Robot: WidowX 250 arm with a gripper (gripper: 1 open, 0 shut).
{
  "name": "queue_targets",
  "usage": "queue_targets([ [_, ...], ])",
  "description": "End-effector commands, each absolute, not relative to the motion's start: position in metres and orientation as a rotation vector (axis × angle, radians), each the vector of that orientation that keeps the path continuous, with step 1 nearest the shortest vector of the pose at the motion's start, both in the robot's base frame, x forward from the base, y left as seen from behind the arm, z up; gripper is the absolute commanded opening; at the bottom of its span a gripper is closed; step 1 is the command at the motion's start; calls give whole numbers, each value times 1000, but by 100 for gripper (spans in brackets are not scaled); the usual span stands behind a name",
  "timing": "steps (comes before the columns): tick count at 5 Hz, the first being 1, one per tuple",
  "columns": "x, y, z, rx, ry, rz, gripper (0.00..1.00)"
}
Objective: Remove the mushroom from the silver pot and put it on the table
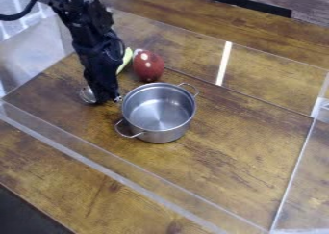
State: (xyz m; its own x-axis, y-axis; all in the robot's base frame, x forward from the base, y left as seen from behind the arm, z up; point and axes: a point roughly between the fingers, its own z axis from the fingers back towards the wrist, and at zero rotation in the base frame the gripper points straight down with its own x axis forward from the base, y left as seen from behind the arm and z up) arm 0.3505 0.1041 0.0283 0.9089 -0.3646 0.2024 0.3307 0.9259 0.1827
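Item, one silver pot (158, 113): round, steel, shiny, lidless, with a loop handle on either side; upright on the worktop (232, 170), its inside showing no mushroom. Item, one dark hand (103, 96): low beside the pot, on its left as we view it, clenched; we cannot tell whether anything is caught in it. Item, one small pale lump (88, 95): at the hand's outer side, left of the pot, partly hidden; we take it as the metal bowl of a spoon, whitish with a grey cast, too blurred for us to make out whether it touches the fingers. Item, one red mushroom (148, 65), rounded, just behind the pot; a yellow-green piece (126, 61) shows beside it. Step in hand, as we judge it: the mushroom is already on the table behind the pot, and the hand is at the spoon. Next, we should confirm the mushroom rests on the wood, free any grip, and raise the hand straight up, clear of the pot's near handle.
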Motion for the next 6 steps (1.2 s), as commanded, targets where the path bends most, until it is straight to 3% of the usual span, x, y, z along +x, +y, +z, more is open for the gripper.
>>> queue_targets([
  [1,360,104,48,171,-275,-341,0],
  [3,371,102,69,192,-294,-348,0],
  [4,376,105,80,206,-306,-370,100],
  [6,384,109,120,243,-338,-354,100],
])
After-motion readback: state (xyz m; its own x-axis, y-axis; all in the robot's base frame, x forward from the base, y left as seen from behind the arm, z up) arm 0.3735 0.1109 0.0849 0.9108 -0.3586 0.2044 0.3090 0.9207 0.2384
